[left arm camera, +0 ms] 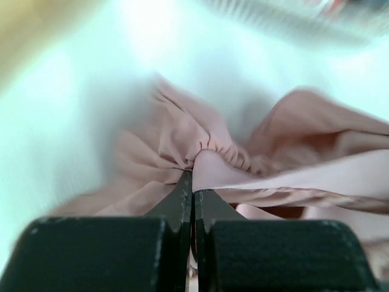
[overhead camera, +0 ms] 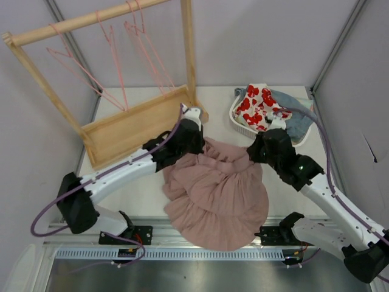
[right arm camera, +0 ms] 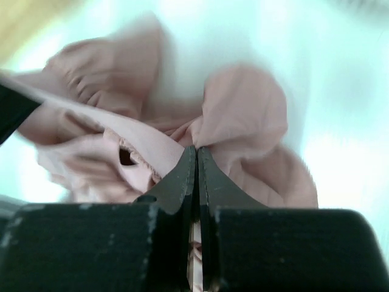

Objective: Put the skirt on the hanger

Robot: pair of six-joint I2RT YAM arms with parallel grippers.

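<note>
The dusty-pink pleated skirt (overhead camera: 219, 191) is held up by its waist over the table between my arms, its hem reaching the near edge. My left gripper (overhead camera: 193, 145) is shut on the gathered waist at its left end (left arm camera: 209, 159). My right gripper (overhead camera: 255, 152) is shut on the waist fabric at its right end (right arm camera: 182, 137). The waistband stretches between the two grippers. Several thin pink hangers (overhead camera: 115, 58) hang from the top bar of the wooden rack at the back left, apart from both grippers.
The wooden rack (overhead camera: 130, 125) has a flat base tray just behind my left gripper and an upright post (overhead camera: 188, 48). A white basket (overhead camera: 238, 125) at the back right holds a white cloth with red flowers (overhead camera: 258, 104) and a blue-grey garment (overhead camera: 298, 118).
</note>
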